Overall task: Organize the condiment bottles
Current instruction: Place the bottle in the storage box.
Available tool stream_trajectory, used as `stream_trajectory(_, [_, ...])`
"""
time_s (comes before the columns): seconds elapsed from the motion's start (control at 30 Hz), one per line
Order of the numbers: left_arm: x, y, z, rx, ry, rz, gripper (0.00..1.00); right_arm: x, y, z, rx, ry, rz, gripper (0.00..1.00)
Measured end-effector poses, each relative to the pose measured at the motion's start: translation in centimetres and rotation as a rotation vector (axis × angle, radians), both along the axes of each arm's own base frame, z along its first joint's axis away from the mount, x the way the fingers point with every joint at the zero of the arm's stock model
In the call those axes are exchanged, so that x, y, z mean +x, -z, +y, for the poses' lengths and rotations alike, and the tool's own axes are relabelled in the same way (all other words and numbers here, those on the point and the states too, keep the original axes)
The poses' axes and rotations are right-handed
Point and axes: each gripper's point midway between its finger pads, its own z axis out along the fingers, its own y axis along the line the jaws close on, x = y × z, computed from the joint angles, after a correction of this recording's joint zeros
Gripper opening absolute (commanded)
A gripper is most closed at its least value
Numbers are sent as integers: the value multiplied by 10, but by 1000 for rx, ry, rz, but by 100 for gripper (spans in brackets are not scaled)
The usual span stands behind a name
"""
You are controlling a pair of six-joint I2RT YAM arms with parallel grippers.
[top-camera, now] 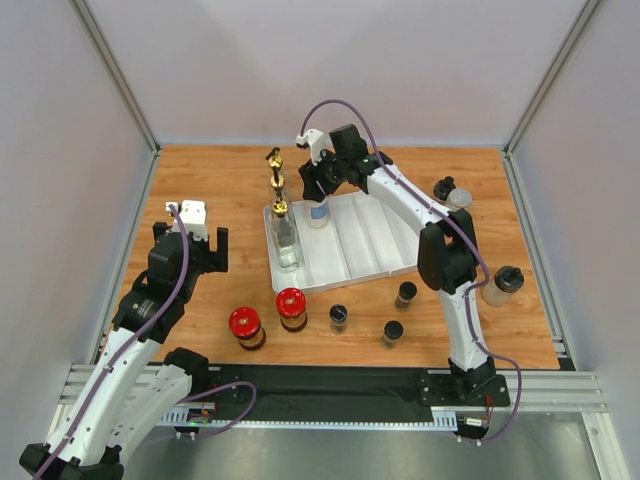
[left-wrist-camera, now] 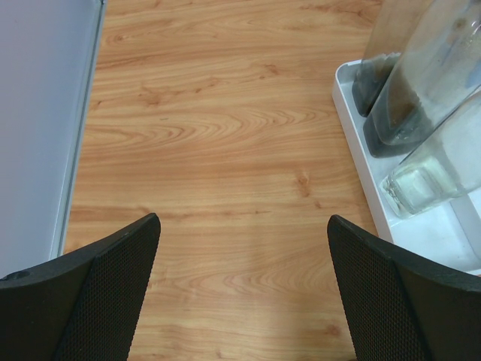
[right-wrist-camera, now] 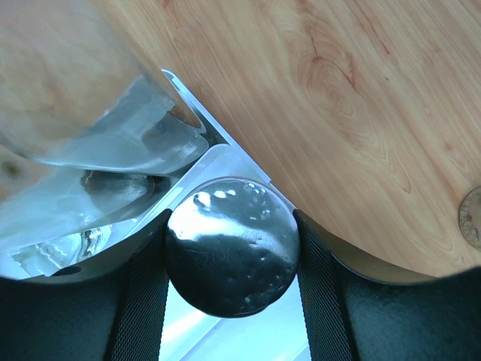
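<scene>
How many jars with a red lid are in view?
2. The left red-lidded jar and the right red-lidded jar stand side by side on the table, before the white tray.

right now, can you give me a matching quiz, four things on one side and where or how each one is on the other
Things:
1 left gripper
2 right gripper
3 red-lidded jars
4 gold-spouted bottles

States:
a standing in the white tray's left lane
b closed on the silver-lidded jar
c open above bare table
d on the table, near side of the tray

Pairs: 1-c, 2-b, 3-d, 4-a
</scene>
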Motion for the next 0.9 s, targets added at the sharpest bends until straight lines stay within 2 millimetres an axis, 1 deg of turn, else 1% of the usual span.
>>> stream_trajectory(0.17, [0, 0, 0, 0, 0, 0, 100, -2, 0, -1, -2, -4, -7, 61])
stream_trajectory(0.23, [0, 0, 0, 0, 0, 0, 100, -3, 0, -2, -3, -6, -9, 65])
stream_trajectory(0.27, [0, 0, 0, 0, 0, 0, 100, -4, 0, -3, -4, -6, -8, 69])
stream_trajectory(0.33, [0, 0, 0, -1, 1, 0, 100, -6, 1, -4, -9, -8, -6, 72])
stream_trajectory(0.37, [0, 0, 0, -1, 2, 0, 100, -7, 1, -5, -10, -8, -6, 75])
stream_trajectory(0.5, [0, 0, 0, -1, 2, 0, 100, -10, -1, -7, -14, -9, -9, 80])
stream_trajectory(0.6, [0, 0, 0, -2, 2, -1, 100, -12, -7, -10, -15, -7, -21, 83])
stream_trajectory(0.9, [-1, -1, 0, -3, 3, -4, 100, -21, -36, -17, -6, -18, -77, 87])
